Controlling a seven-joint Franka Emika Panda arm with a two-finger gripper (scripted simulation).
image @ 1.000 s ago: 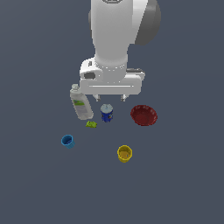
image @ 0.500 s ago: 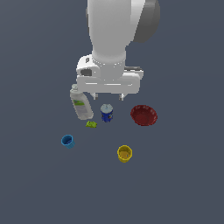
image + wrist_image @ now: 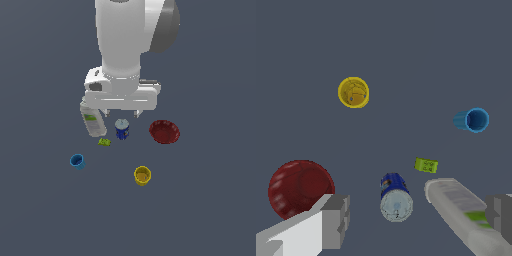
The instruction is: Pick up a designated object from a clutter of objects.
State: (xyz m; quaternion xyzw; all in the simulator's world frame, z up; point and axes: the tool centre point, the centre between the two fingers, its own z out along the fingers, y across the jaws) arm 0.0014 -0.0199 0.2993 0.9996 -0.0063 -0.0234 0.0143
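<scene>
The small blue cup (image 3: 77, 161) stands alone on the floor at the exterior view's left, apart from the other items; in the wrist view (image 3: 472, 120) it shows its open mouth. My gripper (image 3: 121, 116) hangs open and empty above the white bottle with a green label (image 3: 93, 120) and the blue can with a white lid (image 3: 122, 129), well away from the blue cup. In the wrist view the gripper (image 3: 418, 217) has its two grey fingers (image 3: 336, 220) wide apart, on either side of the can (image 3: 395, 197) and bottle (image 3: 461, 212).
A yellow cup (image 3: 142, 175) (image 3: 353, 92) stands nearest the exterior camera. A red bowl (image 3: 164, 131) (image 3: 300, 187) lies at the exterior view's right. A tiny green piece (image 3: 104, 142) (image 3: 426, 165) lies between the bottle and the blue cup.
The hand has shifted slightly toward the exterior view's left. None of the objects has moved.
</scene>
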